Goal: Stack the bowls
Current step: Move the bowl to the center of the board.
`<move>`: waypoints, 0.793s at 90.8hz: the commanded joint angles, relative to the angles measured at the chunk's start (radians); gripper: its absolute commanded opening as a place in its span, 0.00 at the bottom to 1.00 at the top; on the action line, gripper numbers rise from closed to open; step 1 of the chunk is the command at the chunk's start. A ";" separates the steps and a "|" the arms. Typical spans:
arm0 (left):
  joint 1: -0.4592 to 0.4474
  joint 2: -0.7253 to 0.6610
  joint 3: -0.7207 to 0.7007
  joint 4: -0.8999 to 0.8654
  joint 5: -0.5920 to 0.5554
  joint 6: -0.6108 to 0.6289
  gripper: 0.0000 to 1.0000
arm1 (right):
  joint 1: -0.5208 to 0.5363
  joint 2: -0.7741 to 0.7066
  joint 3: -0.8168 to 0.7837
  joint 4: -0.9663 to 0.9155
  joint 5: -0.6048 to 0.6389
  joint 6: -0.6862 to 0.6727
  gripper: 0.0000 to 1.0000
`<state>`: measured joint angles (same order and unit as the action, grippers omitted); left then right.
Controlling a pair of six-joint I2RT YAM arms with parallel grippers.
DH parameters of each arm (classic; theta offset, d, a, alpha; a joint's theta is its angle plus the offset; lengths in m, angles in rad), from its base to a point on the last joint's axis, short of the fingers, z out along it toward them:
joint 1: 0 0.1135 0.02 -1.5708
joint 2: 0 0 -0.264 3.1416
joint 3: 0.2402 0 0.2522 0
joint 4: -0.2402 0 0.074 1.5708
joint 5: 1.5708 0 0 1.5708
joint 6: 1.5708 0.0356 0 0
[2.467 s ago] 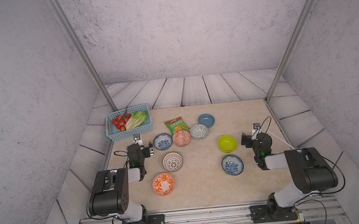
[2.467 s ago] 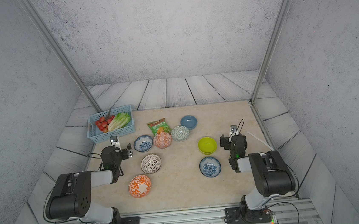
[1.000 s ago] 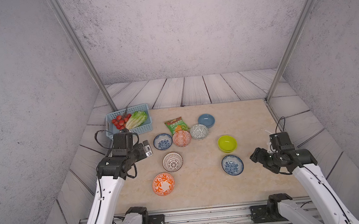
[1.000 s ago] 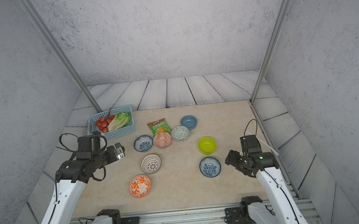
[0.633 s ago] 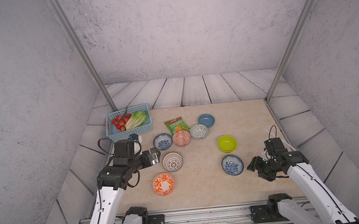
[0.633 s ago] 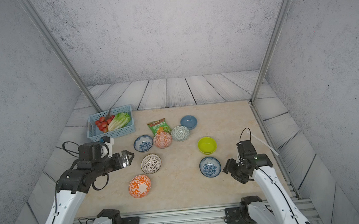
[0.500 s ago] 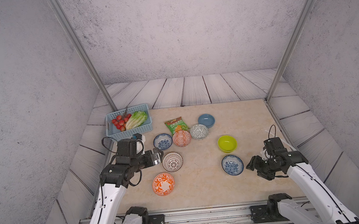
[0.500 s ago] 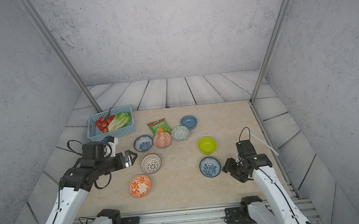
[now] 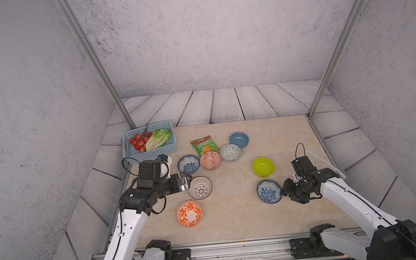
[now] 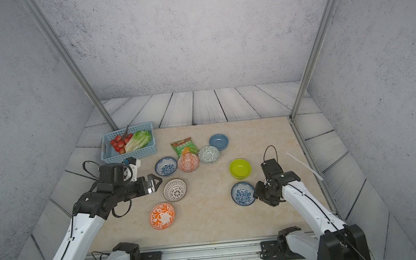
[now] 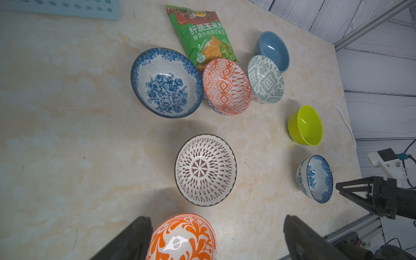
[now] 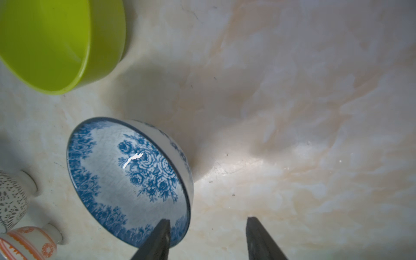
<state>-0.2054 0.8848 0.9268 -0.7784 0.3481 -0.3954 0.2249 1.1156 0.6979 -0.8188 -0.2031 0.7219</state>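
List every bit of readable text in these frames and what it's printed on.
"纤脆玉米片": large white line on the green foil snack bag, left wrist view.
"香菜牛肉塔可味": smaller line beneath it on the same bag; the characters after that are unclear.
"3.0": in a small circle near the bag's lower corner.
Logo at the bag's top edge: too blurred to read.
In both top views, the bag's print is too small to read.

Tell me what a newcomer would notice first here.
Eight bright bowls lie scattered, unstacked, over the marble table, the lime bowl standing out on the right side. A blue basket of red fruit and lettuce sits at the back left corner. The right gripper straddles the rim of a blue-floral bowl near the front.
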 commanded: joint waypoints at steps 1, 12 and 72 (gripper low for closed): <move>-0.008 -0.001 -0.009 0.007 0.010 0.015 0.97 | 0.019 0.039 0.027 0.042 0.035 0.014 0.52; -0.009 0.000 -0.008 0.008 0.009 0.015 0.98 | 0.052 0.087 0.037 0.065 0.062 0.017 0.50; -0.009 0.026 -0.009 0.007 0.008 0.013 0.98 | 0.100 0.157 0.085 0.027 0.118 0.000 0.00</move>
<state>-0.2062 0.9081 0.9268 -0.7753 0.3489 -0.3923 0.3218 1.2568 0.7650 -0.7517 -0.1295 0.7292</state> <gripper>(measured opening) 0.976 0.048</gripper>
